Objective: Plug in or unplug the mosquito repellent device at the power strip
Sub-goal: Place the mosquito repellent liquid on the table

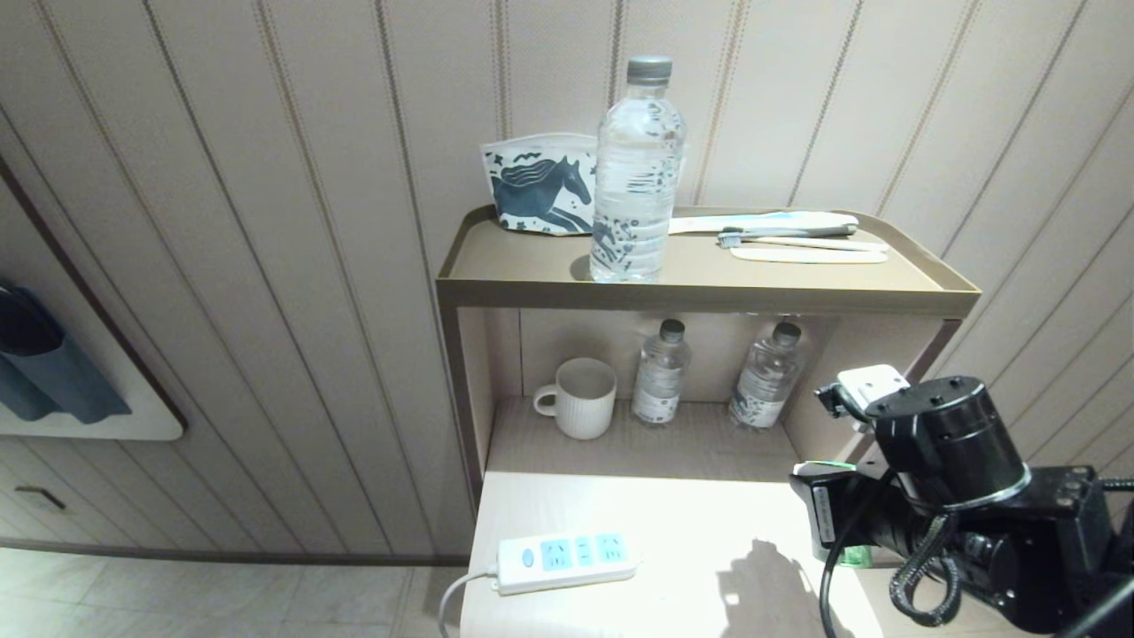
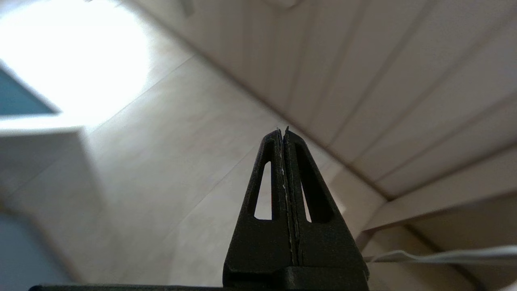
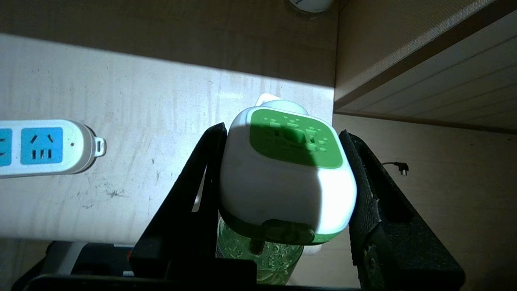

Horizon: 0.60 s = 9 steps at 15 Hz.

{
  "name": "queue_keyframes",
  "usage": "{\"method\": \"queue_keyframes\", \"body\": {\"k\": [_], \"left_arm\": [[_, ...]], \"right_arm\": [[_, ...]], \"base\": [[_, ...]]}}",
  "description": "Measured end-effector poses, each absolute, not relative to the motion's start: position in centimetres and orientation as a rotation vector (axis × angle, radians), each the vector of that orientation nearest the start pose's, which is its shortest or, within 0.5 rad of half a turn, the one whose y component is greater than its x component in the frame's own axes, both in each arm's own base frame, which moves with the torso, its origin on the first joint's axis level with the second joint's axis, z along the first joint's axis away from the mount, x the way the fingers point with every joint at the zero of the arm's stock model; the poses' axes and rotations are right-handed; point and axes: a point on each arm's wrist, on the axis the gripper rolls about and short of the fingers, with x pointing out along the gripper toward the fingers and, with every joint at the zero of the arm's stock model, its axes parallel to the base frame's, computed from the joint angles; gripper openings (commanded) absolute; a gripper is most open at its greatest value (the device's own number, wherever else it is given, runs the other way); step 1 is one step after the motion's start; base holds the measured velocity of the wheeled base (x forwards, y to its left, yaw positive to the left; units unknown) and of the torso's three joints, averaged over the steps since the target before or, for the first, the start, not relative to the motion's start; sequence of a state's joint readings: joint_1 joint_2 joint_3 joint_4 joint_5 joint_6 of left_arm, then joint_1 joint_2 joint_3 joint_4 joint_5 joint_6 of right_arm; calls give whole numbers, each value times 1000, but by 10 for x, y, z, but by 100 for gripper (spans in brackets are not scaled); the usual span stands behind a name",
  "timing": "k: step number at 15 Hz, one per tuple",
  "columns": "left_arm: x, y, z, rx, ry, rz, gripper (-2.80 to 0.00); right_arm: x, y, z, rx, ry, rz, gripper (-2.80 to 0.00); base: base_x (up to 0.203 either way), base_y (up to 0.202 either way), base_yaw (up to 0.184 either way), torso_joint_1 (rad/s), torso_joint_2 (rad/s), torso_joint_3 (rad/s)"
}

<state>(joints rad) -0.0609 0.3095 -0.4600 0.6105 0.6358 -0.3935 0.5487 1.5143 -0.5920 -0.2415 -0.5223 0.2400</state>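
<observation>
Power strip [image 3: 44,147] cut by the right wrist view's edge; mosquito repellent device [image 1: 828,467] mostly behind the right arm.

Three water bottles [image 1: 637,173], one mug [image 1: 580,397], one horse-print pouch [image 1: 539,184], one power strip [image 1: 565,560] with three blue sockets, one mosquito repellent device [image 3: 286,173].

You face a wall [image 1: 266,221] of pale beige panels with thin vertical grooves, filling the upper frame. At centre stands a beige shelf unit [image 1: 700,297] with a raised-rim top tray, an open niche beneath it and a pale wooden lower surface [image 1: 673,523] in strong light at the bottom. At the far left edge you see a rounded white wall board [image 1: 106,425] carrying dark blue shapes. The lower left corner shows light floor tiles [image 1: 177,594] below a dark skirting line.
</observation>
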Motion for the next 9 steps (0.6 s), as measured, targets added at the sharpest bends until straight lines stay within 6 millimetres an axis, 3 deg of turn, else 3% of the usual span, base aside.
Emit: {"method": "queue_keyframes", "body": {"k": [4,6,9], "left_arm": [[-49,10,118,-158,199,473,-280],[-45,10,104,-138,134,437,-280],[-39,8,99,-109,40,353,-280]], "right_arm": [[192,105,113,-85,470,-34,-280],[191,107,98,-71,415,-18,-280],[195,111,80,-77,342,-14,-280]], "base": [[0,0,0,0,0,0],[0,0,0,0,0,0],[0,0,0,0,0,0]]}}
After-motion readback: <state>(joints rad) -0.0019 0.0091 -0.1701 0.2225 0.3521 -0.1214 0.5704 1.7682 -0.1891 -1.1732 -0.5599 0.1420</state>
